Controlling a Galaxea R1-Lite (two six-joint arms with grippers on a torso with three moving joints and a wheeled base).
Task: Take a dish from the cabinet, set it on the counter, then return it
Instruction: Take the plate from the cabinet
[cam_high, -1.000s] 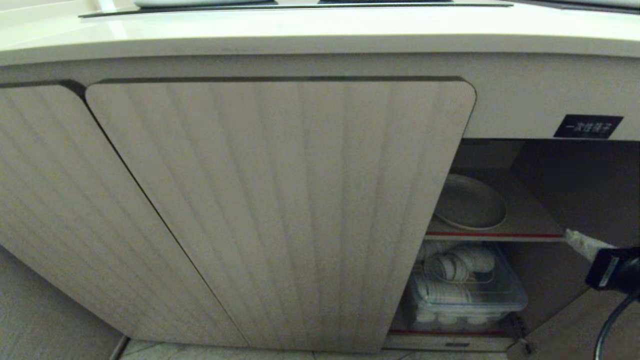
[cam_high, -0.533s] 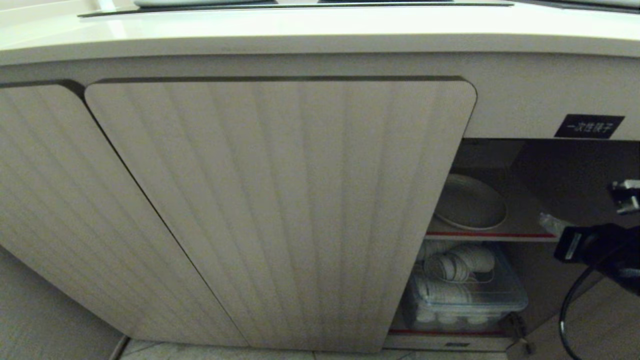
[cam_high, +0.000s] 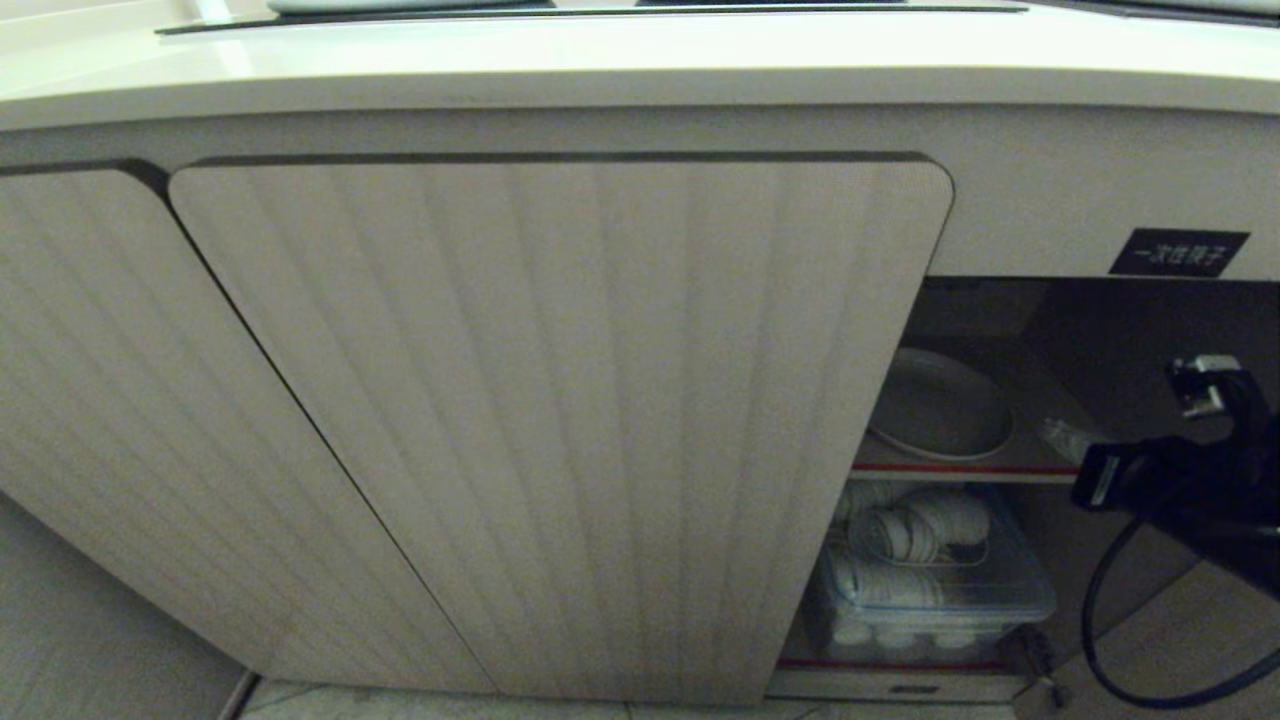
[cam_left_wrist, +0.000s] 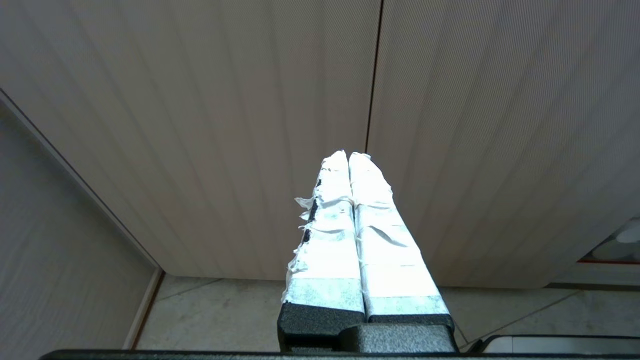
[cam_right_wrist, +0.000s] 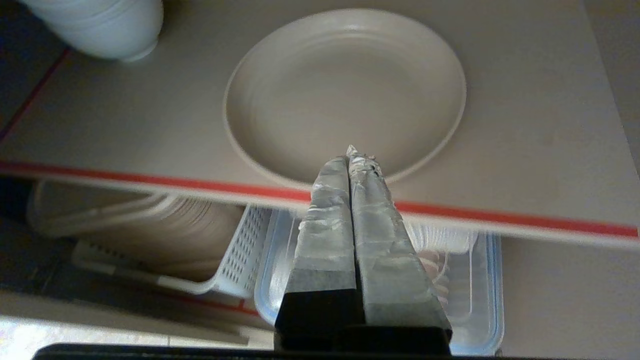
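My right claw (cam_right_wrist: 348, 152) is clenched on nothing, its taped tips pressed together just at the shelf's (cam_right_wrist: 540, 145) red-striped front edge, at the near rim of the dish (cam_right_wrist: 345, 90). The dish lies flat on that shelf inside the open cabinet (cam_high: 1150, 330), a white cup (cam_right_wrist: 100, 22) farther back beside it. Below sits a clear tub (cam_high: 935, 600) of crockery. My left claw (cam_left_wrist: 348, 157) is clenched too, parked facing the ribbed door (cam_high: 560, 400). The bench (cam_high: 640, 60) runs above.

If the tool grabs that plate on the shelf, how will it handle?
The plate looks rigid and glazed, so probably slippery. It lies flat with a low rim, leaving little to grip. Likely breakable if dropped.
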